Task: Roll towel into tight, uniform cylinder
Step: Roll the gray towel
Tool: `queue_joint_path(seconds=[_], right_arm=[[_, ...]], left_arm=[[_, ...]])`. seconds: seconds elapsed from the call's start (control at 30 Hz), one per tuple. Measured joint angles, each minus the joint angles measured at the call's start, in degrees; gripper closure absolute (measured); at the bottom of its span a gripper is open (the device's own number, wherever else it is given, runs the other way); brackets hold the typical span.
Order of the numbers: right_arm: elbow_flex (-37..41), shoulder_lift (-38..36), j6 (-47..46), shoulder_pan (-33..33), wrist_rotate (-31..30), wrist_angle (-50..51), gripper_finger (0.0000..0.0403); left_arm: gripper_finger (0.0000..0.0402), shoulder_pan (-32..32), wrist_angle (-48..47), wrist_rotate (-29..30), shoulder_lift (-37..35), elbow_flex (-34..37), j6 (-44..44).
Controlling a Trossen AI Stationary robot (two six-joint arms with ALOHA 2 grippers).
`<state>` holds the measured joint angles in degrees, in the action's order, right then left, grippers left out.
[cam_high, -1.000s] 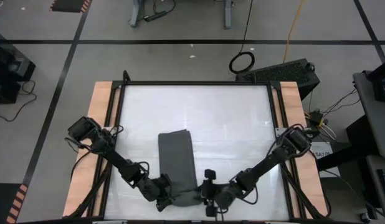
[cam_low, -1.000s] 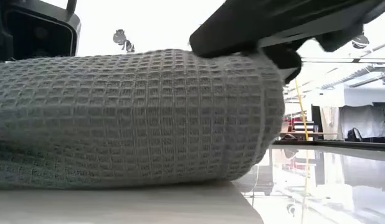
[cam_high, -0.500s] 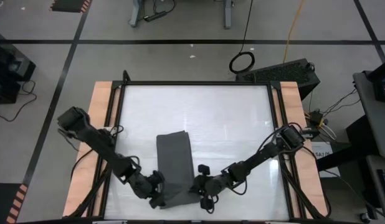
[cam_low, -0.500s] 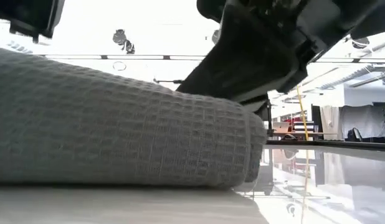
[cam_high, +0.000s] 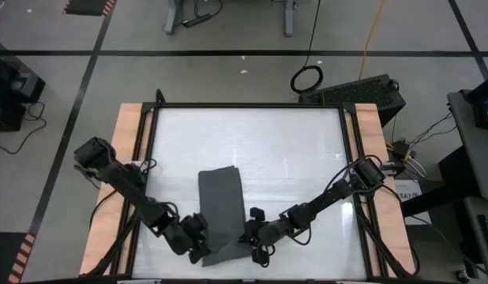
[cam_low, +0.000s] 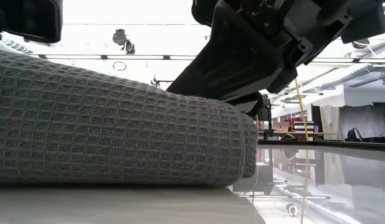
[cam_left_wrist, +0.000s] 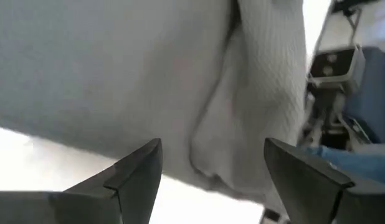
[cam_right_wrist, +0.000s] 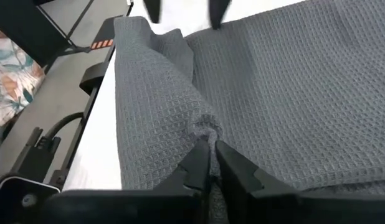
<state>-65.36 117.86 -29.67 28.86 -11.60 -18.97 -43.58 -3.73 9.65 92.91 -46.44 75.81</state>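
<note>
Towel [cam_high: 221,207] lies on the white table [cam_high: 291,150], left of centre, running from mid-table down to the near edge; long narrow folded strip, near end bunched and slightly skewed toward the near-left corner. Both grippers sit at that near end, one on each side.

Right gripper [cam_right_wrist: 210,163]: fingers pressed almost together, pinching a small pucker of towel [cam_right_wrist: 273,93] fabric at the fold's edge. Waffle weave runs away from the fingertips, and a raised ridge of cloth stands along the table-edge side. In the high view the right gripper [cam_high: 254,237] touches the towel's right side near the table's near edge, arm reaching in from the right edge.

Left gripper [cam_left_wrist: 211,163]: fingers spread wide, pale blurred towel [cam_left_wrist: 180,81] filling the gap just ahead of them, with a fold crease visible. Cannot tell if the fingertips touch the cloth. In the high view the left gripper [cam_high: 198,239] is against the towel's left side at the near end, arm coming from the left edge.

Low view: towel [cam_low: 118,137] fills the left and middle, a thick rounded bulge resting on the table, its right end curving down. A dark gripper body hangs right over that end, in contact or nearly so; fingertips hidden behind cloth, and which arm it belongs to is unclear there. Towel's left part is cut off. Tag not made out in any view.
</note>
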Motion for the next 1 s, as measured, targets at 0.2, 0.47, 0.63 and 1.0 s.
queue_joint_path(seconds=[0.2,0.47,0.63,1.0], right_arm=[[0.0,0.0,0.02,0.0,-0.02,-0.54,0.0381],[0.0,0.0,0.72,0.0,-0.24,-2.25,0.0381],[0.0,0.0,0.73,0.0,-0.24,-2.68,0.0381],[0.0,-0.04,0.6,0.0,-0.22,-2.29,0.0381]], left_arm=[[0.0119,-3.96,0.82,1.19,-0.01,0.02,8.61],[0.0132,-10.18,0.87,7.66,2.58,-0.02,19.72],[0.0179,-10.69,0.38,12.82,3.55,0.04,8.59],[0.0184,-9.33,-0.18,12.98,3.53,-1.27,-36.37]])
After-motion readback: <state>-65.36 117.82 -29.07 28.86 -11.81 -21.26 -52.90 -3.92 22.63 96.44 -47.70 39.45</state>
